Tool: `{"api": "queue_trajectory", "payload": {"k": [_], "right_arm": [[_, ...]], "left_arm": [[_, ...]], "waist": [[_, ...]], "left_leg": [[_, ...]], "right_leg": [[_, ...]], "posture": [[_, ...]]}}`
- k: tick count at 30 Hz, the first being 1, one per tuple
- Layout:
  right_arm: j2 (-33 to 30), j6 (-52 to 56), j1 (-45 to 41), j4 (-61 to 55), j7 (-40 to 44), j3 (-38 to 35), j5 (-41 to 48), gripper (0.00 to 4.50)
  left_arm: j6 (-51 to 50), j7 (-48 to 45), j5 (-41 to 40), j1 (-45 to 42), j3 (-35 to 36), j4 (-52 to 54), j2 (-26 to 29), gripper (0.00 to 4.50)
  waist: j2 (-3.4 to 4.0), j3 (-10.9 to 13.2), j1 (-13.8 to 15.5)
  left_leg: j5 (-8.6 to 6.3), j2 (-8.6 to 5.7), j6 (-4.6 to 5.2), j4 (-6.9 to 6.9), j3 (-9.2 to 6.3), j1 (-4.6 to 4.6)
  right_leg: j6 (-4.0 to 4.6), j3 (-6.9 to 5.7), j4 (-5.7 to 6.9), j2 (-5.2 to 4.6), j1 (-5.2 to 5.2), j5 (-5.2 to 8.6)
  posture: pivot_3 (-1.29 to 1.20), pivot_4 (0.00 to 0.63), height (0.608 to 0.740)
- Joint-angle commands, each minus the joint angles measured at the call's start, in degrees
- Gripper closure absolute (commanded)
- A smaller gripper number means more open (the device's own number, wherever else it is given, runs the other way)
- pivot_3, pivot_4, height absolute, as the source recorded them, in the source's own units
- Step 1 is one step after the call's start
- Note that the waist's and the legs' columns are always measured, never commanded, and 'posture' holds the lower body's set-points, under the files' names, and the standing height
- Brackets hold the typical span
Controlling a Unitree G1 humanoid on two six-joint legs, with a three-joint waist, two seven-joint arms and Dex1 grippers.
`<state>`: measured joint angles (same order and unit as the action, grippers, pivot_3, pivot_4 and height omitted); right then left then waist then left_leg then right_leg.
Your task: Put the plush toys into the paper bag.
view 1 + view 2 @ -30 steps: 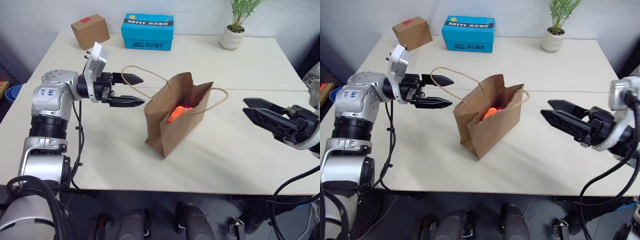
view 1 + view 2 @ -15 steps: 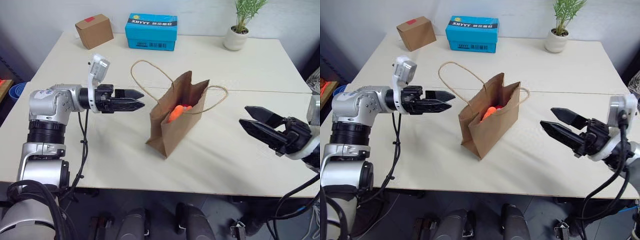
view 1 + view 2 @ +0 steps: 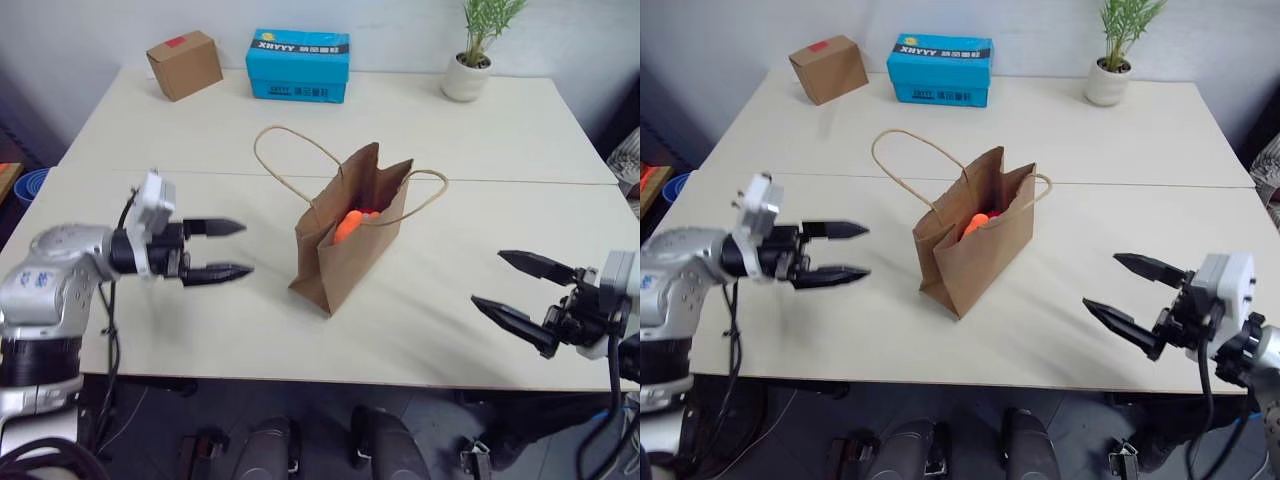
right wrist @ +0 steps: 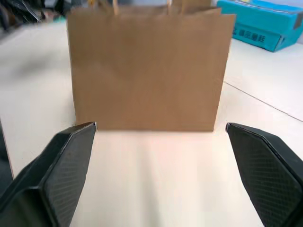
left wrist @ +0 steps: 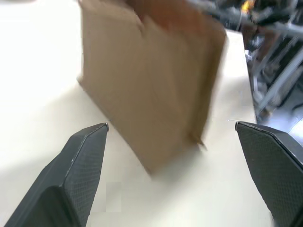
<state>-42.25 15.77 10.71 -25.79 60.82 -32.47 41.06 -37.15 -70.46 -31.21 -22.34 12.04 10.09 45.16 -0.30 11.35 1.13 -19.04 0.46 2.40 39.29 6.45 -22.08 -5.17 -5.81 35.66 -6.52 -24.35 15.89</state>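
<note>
The brown paper bag (image 3: 345, 245) stands upright in the middle of the table, its top open and its handles (image 3: 290, 150) looping out. An orange plush toy (image 3: 347, 225) shows inside the opening, with a bit of red just behind it. My left gripper (image 3: 245, 248) hovers to the left of the bag, well apart from it, open and empty. My right gripper (image 3: 487, 278) hangs near the table's front edge to the right of the bag, open and empty. The bag's side (image 5: 151, 85) faces my left wrist view, and its broad face (image 4: 147, 71) faces my right wrist view.
At the back of the table (image 3: 500, 130) stand a brown cardboard box with a red sticker (image 3: 182, 63), a blue box (image 3: 298, 64) and a potted plant (image 3: 468, 60). A seam (image 3: 520, 180) runs across the tabletop behind the bag.
Both arms have drawn back toward the table's front edge and sunk lower. The left gripper has moved away from the bag's handle. The right gripper has rolled. Bag and toys stay put.
</note>
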Motion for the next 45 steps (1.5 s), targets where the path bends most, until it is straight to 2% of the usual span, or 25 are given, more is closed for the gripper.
{"api": "queue_trajectory", "payload": {"k": [1,4,8,14,18,22,26,29,34,37,40,41,45], "right_arm": [[1.8,-4.8,3.1,-4.2,1.9,-0.9,-0.4,0.02],[3.6,-8.8,5.2,-5.4,2.2,2.2,-3.4,0.02],[3.6,-10.7,3.2,-2.8,0.9,3.2,-5.1,0.02],[2.8,-6.7,1.7,-3.6,-1.1,3.7,-1.9,0.02],[1.9,-4.0,0.7,-4.8,-2.2,4.0,-0.1,0.02],[1.1,-1.7,-0.6,-5.9,-4.1,4.7,1.2,0.02],[1.3,-1.3,-0.9,-6.3,-4.6,5.4,0.7,0.02],[1.6,-1.5,-1.1,-6.2,-4.8,5.6,0.1,0.0],[1.8,-2.3,-1.6,-5.8,-5.2,5.8,-0.8,0.0],[1.8,-2.6,-1.6,-5.7,-5.4,5.1,-1.0,0.0],[1.8,-2.7,-1.0,-6.2,-5.9,3.9,-0.9,0.0],[1.9,-2.6,-0.5,-6.5,-6.2,3.5,-0.8,0.0],[1.3,-2.9,2.5,-7.4,-5.4,1.4,-0.6,0.0]], "left_arm": [[-0.1,8.7,-2.0,3.7,2.2,10.2,-3.6,0.0],[-3.0,17.5,-4.2,7.3,-0.3,17.9,-10.2,0.0],[-5.2,26.2,-4.0,9.0,-3.7,23.4,-15.4,0.0],[-5.5,35.2,-3.2,8.7,-5.0,24.5,-19.3,0.0],[-5.1,38.5,-2.4,8.5,-7.9,24.8,-21.5,0.0],[-4.2,41.8,-2.3,6.6,-11.8,24.3,-26.2,0.0],[-3.7,44.4,0.3,5.3,-14.6,22.6,-27.7,0.0],[-2.5,45.6,3.0,3.9,-16.6,20.3,-28.1,0.6],[0.1,44.9,6.8,1.8,-19.1,15.7,-27.7,2.15],[0.2,43.1,5.8,0.7,-19.0,14.2,-27.7,3.14],[3.0,33.0,4.5,-0.8,-19.4,12.3,-22.7,4.14],[3.5,27.0,2.4,-2.0,-18.5,10.0,-20.2,4.47],[9.3,3.1,-1.8,-11.2,-17.7,-3.9,-13.0,4.49]], "waist": [[-0.01,0.0,0.4],[-0.02,0.0,0.5],[-0.04,0.0,0.2],[-0.03,0.0,0.2],[-0.03,0.0,0.2],[-0.05,0.0,0.4],[-0.05,0.0,0.4],[-0.05,0.0,0.3],[-0.05,0.0,0.3],[-0.05,0.0,0.4],[-0.05,0.0,0.3],[-0.05,0.0,0.3],[-0.05,0.0,0.4]], "left_leg": [[0.0,0.0,0.0,0.06,-0.11,0.02],[-0.05,-0.01,-0.05,0.07,-0.58,0.21],[-0.21,0.07,-0.1,0.04,-0.54,0.63],[-0.24,0.23,-0.3,-0.04,-0.44,0.88],[-0.24,0.23,-0.29,-0.04,-0.44,0.86],[-0.24,0.23,-0.27,-0.04,-0.45,0.85],[-0.25,0.22,-0.27,-0.06,-0.45,0.85],[-0.24,0.22,-0.27,-0.06,-0.43,0.85],[-0.24,0.22,-0.26,-0.06,-0.42,0.85],[-0.24,0.22,-0.25,-0.06,-0.42,0.84],[-0.24,0.22,-0.25,-0.06,-0.43,0.82],[-0.23,0.22,-0.26,-0.06,-0.43,0.83],[-0.21,0.23,-0.29,-0.05,-0.39,0.83]], "right_leg": [[0.0,0.05,-0.02,-0.05,0.09,0.0],[0.01,0.03,-0.22,-0.19,0.59,0.0],[0.03,0.03,-0.33,-0.16,0.99,0.01],[0.34,0.04,-0.14,-0.05,0.98,0.18],[0.34,0.04,-0.13,-0.06,0.99,0.18],[0.34,0.02,-0.15,-0.07,1.0,0.18],[0.33,0.01,-0.16,-0.06,1.0,0.18],[0.33,0.01,-0.15,-0.03,0.99,0.18],[0.33,0.01,-0.15,-0.03,0.99,0.18],[0.33,0.01,-0.16,-0.03,0.99,0.18],[0.33,-0.01,-0.18,-0.03,0.99,0.18],[0.34,-0.02,-0.17,-0.03,0.98,0.18],[0.4,-0.13,-0.15,0.05,0.93,0.21]], "posture": [[0.0,0.15,0.74],[0.0,0.15,0.74],[0.0,0.15,0.74],[0.0,0.15,0.74],[0.0,0.15,0.74],[0.0,0.15,0.74],[0.0,0.15,0.74],[0.0,0.15,0.74],[0.0,0.15,0.74],[0.0,0.15,0.74],[0.0,0.15,0.74],[0.0,0.15,0.74],[0.0,0.15,0.74]]}}
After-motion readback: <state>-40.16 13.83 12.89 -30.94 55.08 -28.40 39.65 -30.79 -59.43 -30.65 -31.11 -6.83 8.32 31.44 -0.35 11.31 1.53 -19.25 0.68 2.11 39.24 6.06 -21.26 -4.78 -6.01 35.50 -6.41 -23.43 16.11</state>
